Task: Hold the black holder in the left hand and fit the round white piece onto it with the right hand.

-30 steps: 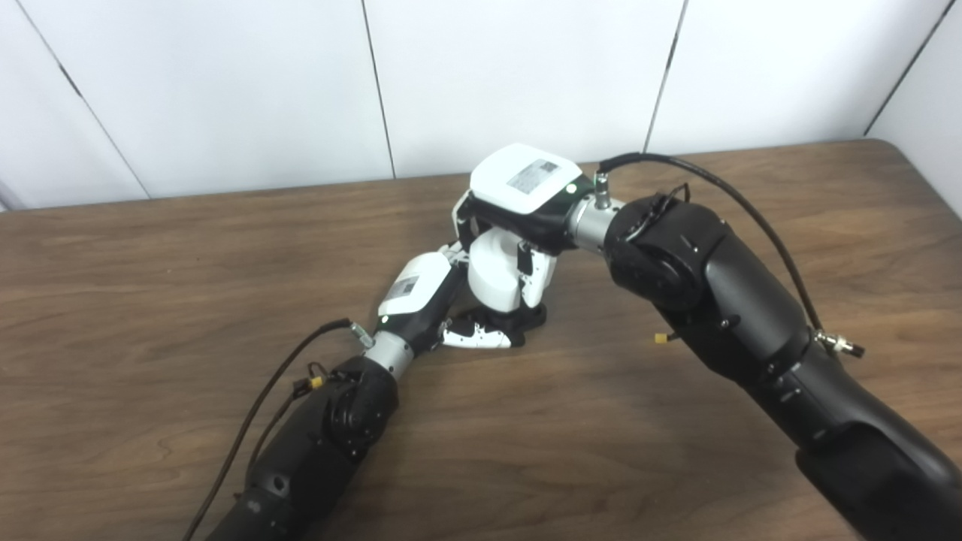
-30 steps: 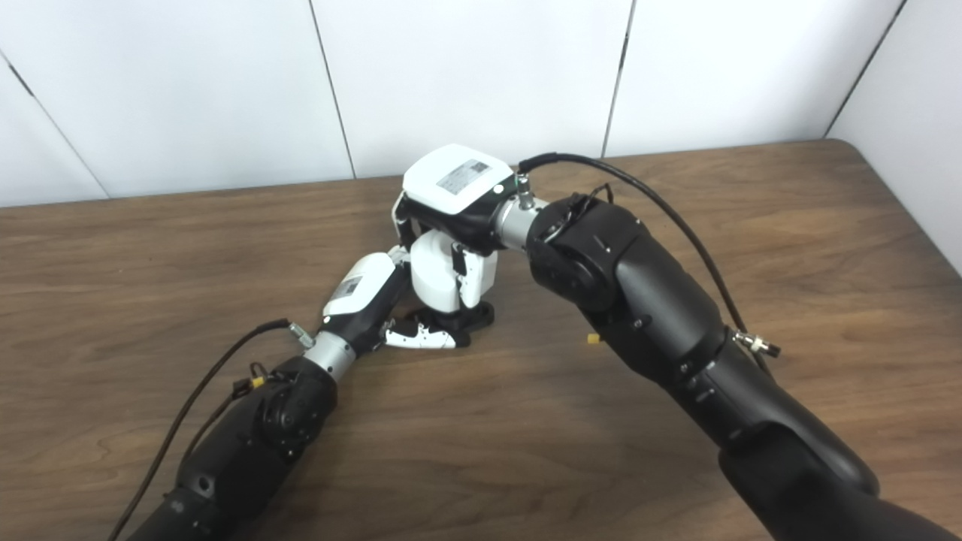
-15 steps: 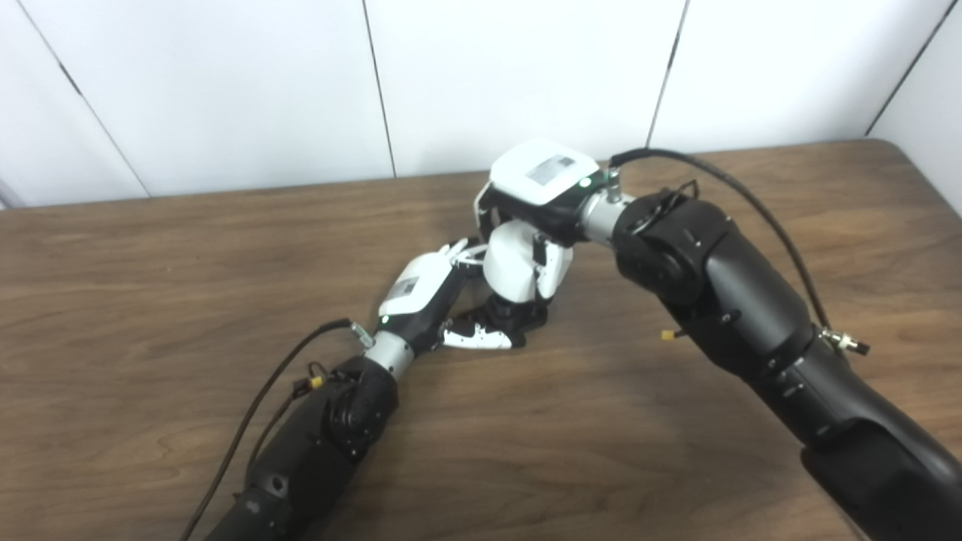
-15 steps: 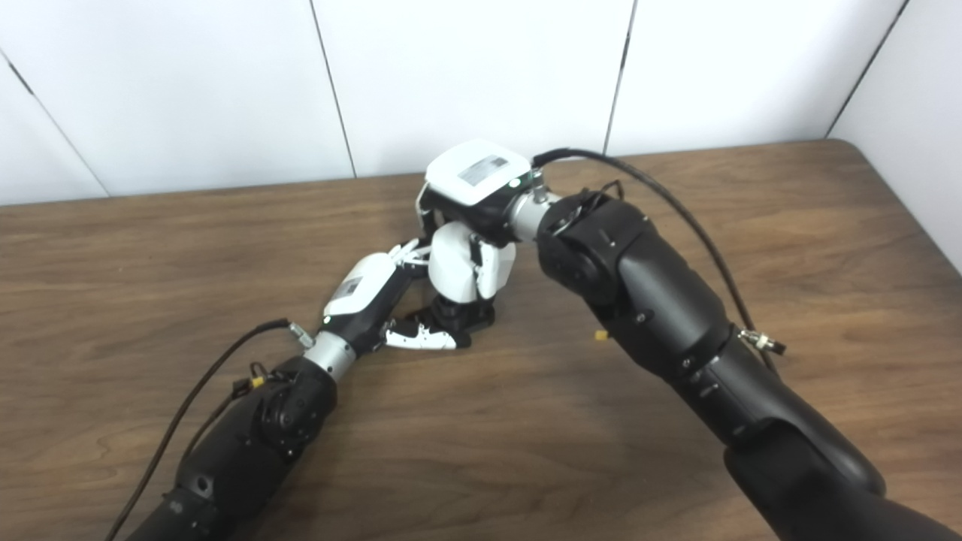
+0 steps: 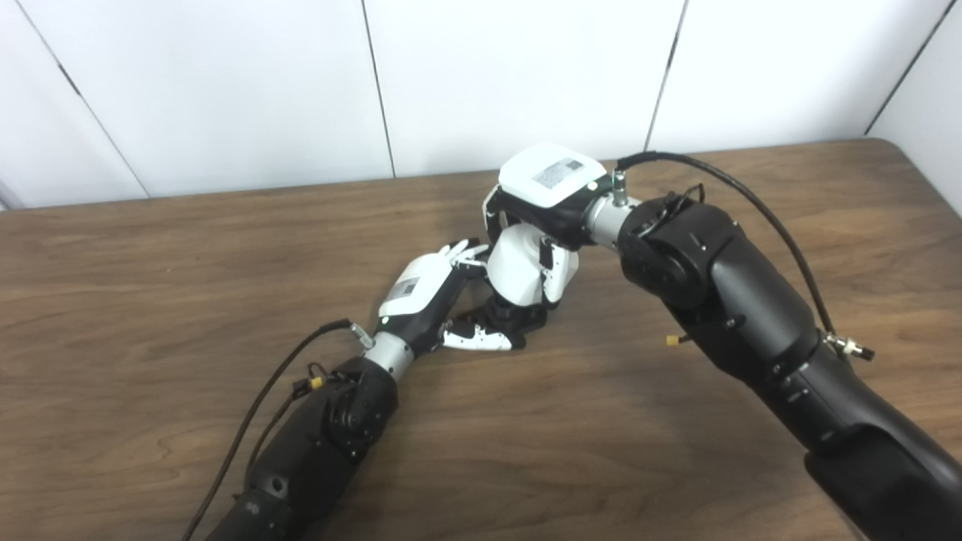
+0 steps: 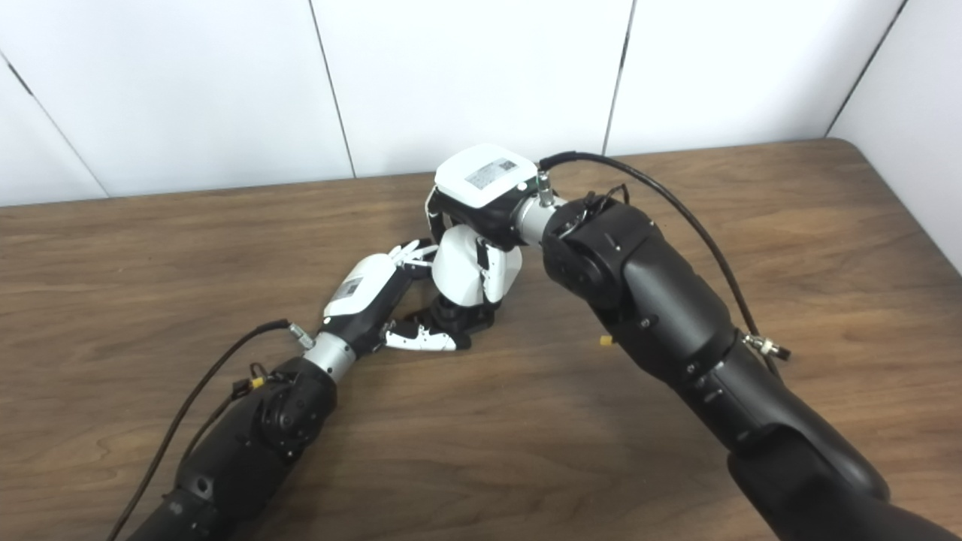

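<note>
Left eye view: the right hand (image 5: 547, 197) grips the white piece (image 5: 517, 264) from above, tilted, over the black holder (image 5: 518, 319) on the table (image 5: 150, 263). The left hand (image 5: 428, 300) wraps the holder's base, thumb lying flat along its front, fingers behind.
</note>
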Controlling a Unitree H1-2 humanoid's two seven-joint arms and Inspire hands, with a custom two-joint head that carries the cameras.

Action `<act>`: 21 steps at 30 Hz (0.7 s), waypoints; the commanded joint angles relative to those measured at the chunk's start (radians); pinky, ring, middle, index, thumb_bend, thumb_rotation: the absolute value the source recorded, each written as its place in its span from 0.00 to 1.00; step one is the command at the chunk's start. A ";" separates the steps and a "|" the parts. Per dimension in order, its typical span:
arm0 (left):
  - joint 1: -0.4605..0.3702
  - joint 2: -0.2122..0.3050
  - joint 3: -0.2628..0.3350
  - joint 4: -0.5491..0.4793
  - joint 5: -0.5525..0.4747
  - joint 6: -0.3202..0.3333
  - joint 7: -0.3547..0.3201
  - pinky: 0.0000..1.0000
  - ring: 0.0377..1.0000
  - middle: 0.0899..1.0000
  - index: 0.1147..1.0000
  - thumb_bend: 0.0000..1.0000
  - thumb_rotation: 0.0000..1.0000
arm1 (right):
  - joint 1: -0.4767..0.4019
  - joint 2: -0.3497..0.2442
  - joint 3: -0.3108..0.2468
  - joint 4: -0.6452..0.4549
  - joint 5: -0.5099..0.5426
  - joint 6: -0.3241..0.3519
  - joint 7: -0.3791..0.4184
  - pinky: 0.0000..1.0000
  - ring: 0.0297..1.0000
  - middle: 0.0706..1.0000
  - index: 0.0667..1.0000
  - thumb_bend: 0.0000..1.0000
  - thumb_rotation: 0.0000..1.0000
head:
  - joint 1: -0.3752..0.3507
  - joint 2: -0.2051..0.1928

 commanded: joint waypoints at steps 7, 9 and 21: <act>0.045 -0.013 -0.062 0.075 0.036 0.032 -0.114 0.98 0.98 0.89 0.41 0.52 0.06 | -0.037 0.020 0.021 0.002 0.038 -0.011 0.049 0.29 0.35 0.45 0.50 0.51 0.00 | 0.001 -0.003; 0.043 -0.013 -0.064 0.077 0.038 0.031 -0.114 0.97 0.98 0.90 0.41 0.52 0.06 | -0.048 0.018 0.019 0.004 0.038 -0.011 0.052 0.30 0.35 0.44 0.49 0.51 0.00 | 0.002 -0.003; 0.040 -0.017 -0.064 0.093 0.036 0.025 -0.112 0.98 0.97 0.90 0.41 0.52 0.06 | -0.154 0.045 -0.001 -0.010 0.018 0.008 0.107 0.26 0.33 0.42 0.51 0.51 0.00 | 0.001 -0.004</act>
